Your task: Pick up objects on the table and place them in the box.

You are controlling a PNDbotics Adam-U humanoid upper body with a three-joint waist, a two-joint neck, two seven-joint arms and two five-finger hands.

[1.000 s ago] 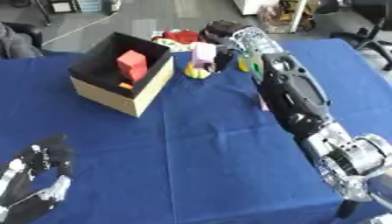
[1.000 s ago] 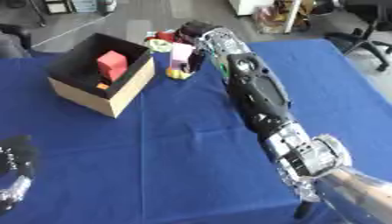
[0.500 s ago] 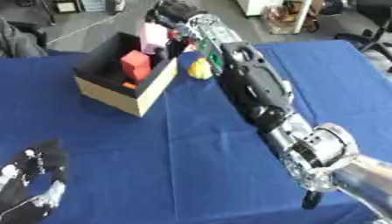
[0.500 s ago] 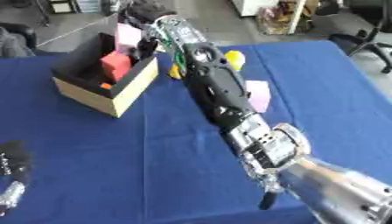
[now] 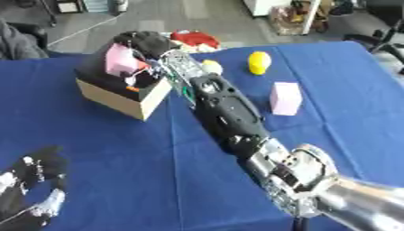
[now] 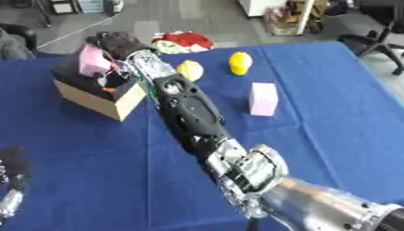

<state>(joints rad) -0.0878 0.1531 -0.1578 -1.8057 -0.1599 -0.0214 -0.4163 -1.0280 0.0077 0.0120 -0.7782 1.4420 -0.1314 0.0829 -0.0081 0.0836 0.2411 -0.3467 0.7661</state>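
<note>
The right hand (image 5: pixel 146 43) grips a pink block (image 5: pixel 119 60) over the box (image 5: pixel 118 92); it looks light and stiff, best held by its flat sides.

Seen from the robot's head, looking steeply down and forward over the blue-clothed bench (image 5: pixel 118 149). Placed side by side as two eyes of one stereo pair, facing the same way, at like nearness. Close enough that the right arm's silver joint fills the lower right corner. Shared by both: the open tan cardboard box with black rim (image 5: pixel 126 97), the pale pink upright block (image 6: pixel 263 99), the yellow rounded object (image 6: pixel 240 62), the grey floor beyond the far edge. Shifted slightly leftward in the right eye view. Tilted, with the bench edge lying askew.
</note>
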